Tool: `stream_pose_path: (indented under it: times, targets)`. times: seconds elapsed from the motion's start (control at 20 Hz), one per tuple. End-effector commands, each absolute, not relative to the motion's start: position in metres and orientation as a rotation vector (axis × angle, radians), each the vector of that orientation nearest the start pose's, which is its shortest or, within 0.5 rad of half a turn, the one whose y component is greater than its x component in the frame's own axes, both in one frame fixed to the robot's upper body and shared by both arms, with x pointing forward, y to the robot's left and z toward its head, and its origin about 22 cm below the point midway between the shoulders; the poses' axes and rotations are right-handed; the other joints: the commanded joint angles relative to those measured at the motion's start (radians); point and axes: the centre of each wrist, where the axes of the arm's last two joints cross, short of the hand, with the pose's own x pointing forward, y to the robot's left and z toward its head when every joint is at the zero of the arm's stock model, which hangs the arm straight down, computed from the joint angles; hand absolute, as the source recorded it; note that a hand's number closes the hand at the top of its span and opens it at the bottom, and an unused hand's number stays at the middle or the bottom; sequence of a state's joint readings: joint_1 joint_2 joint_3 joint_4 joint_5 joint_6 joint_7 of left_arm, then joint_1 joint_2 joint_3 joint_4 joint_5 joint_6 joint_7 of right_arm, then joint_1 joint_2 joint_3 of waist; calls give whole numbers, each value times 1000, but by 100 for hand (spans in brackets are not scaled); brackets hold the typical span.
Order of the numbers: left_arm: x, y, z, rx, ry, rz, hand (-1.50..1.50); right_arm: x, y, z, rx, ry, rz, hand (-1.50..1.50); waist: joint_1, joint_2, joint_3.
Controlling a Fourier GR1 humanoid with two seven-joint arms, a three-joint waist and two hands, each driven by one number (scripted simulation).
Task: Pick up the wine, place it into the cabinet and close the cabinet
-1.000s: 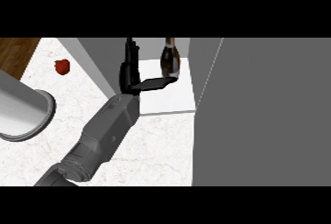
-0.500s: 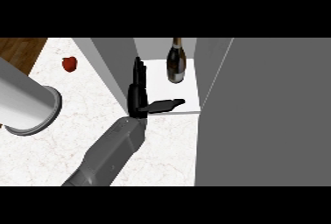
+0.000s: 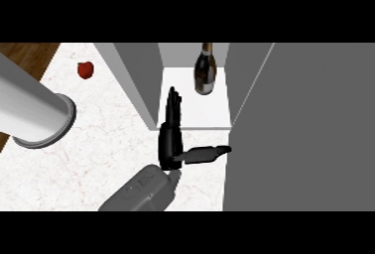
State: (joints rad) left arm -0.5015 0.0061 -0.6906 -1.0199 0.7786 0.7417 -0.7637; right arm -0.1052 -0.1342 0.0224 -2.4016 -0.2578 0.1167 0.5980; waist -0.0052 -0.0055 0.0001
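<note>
A dark wine bottle (image 3: 204, 74) stands upright on the white floor of the open cabinet (image 3: 198, 113), near its back. My left hand (image 3: 171, 141) is at the cabinet's front edge, below and left of the bottle and clear of it. Its fingers (image 3: 173, 106) point straight into the opening, and its thumb (image 3: 205, 154) sticks out to the right, reaching the edge of the open grey cabinet door (image 3: 307, 129). The hand is open and holds nothing. My right hand does not show.
A grey side wall (image 3: 143, 79) bounds the cabinet on the left. A big pale cylinder with a grey rim (image 3: 33, 111) lies at the left over the white marble counter (image 3: 95, 149). A small red object (image 3: 86, 70) sits at the back left, near the wooden edge (image 3: 22, 52).
The hand has drawn back from beside the bottle to the cabinet's front edge. The bottle stays standing inside. The thumb now reaches the door's edge.
</note>
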Motion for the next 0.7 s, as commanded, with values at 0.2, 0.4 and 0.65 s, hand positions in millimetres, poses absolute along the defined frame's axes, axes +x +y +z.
stream_pose_path:
  times: [0.2,0.4,0.65]
  targets:
    - [222,35,-5,-105,-1904,245,-150,151,-225,205,279,-1925,271,-150,7,2,0]
    - [204,54,7,-46,-1924,273,-150,140,-235,201,253,-1927,273,-150,4,1,1]
    - [189,67,23,-36,-1912,316,-150,145,-234,192,307,-1921,303,-150,4,2,1]
